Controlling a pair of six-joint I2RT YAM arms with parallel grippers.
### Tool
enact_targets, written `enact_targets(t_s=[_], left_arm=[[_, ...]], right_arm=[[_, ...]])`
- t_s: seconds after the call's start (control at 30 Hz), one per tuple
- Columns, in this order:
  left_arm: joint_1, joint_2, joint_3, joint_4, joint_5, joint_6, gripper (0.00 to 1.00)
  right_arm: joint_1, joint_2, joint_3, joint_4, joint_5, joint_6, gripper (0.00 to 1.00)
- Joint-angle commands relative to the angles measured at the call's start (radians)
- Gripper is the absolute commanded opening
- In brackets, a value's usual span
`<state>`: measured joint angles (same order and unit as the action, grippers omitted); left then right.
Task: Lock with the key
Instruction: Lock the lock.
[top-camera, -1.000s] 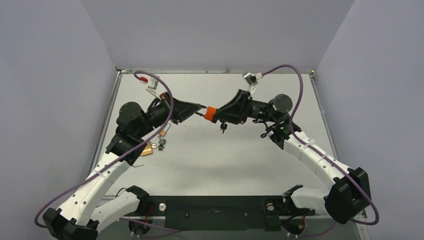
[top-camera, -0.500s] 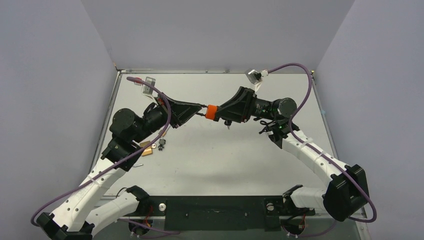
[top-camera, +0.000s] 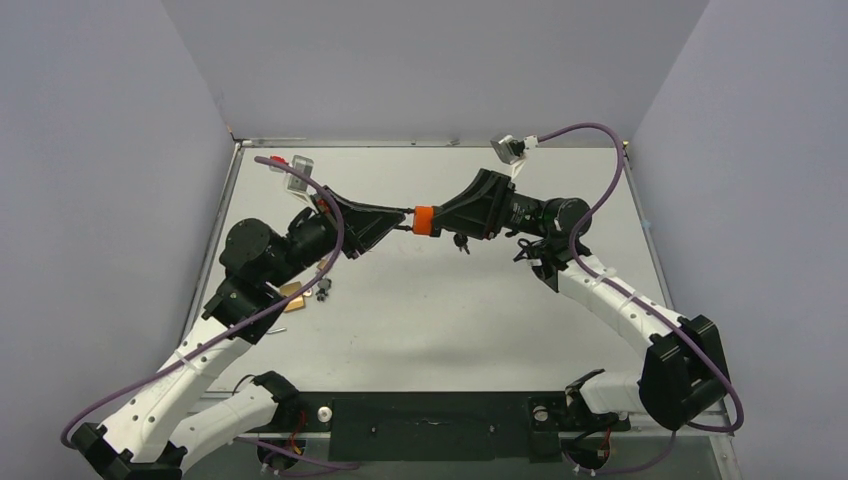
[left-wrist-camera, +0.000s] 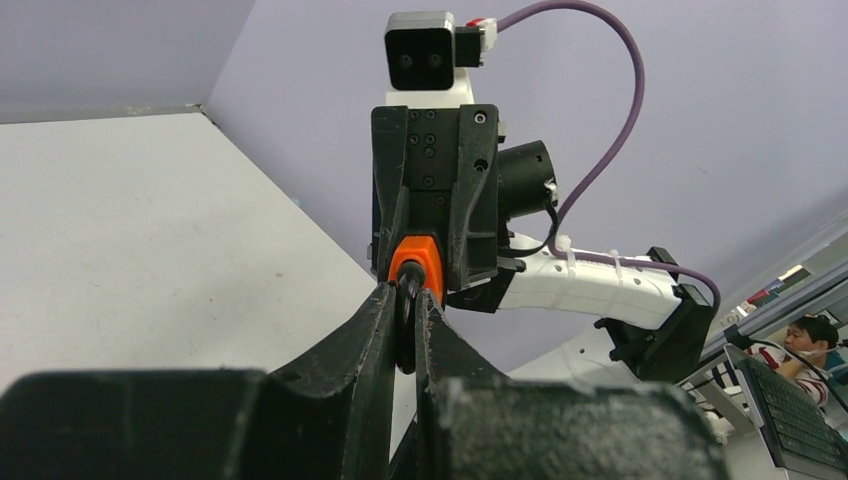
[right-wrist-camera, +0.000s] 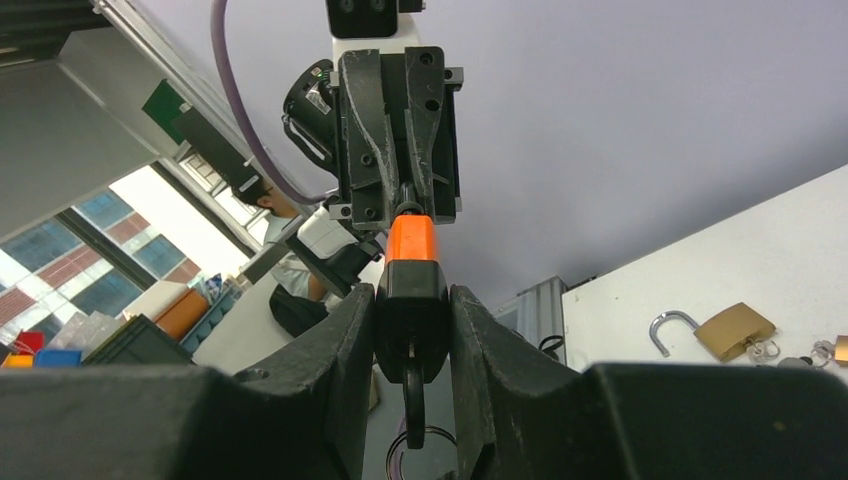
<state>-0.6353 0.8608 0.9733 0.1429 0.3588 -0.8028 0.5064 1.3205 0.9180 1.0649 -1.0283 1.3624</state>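
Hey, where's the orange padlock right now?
Top view: the orange padlock is held in the air over the far middle of the table, clamped in the right end effector, with the left end effector pinching its other end.

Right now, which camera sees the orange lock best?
The right wrist view: the lock sits close up, orange top and black body clear between the right jaws. The top view shows only a small orange spot. The left wrist view shows just its orange end past the left jaws.
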Motion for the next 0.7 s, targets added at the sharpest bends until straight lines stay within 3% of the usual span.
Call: enact_targets(t_s=[0.0,0.1,0.17,0.67], left_arm=[[-0.034,0.026,-0.001,-0.044,0.053,0.017,0.0],[-0.044,0.044,0.003,-0.046,0.044,0.01,0.0],[-0.052,0.054,0.007,-0.045,0.033,0.005,0.0],[-0.138,0.131,0.046,-0.067,0.017,0.0,0.0]], right_arm=[[0.036,-0.047,0.066,-0.113,0.135,-0.184,0.0],[0.076,-0.079,0.122,-0.434,0.18,-0.374,0.0],[0.099,-0.087,0.14,-0.531,0.206,-0.458,0.0],[0.111,-0.072,0.177,-0.647,0.285,-0.519,0.0]])
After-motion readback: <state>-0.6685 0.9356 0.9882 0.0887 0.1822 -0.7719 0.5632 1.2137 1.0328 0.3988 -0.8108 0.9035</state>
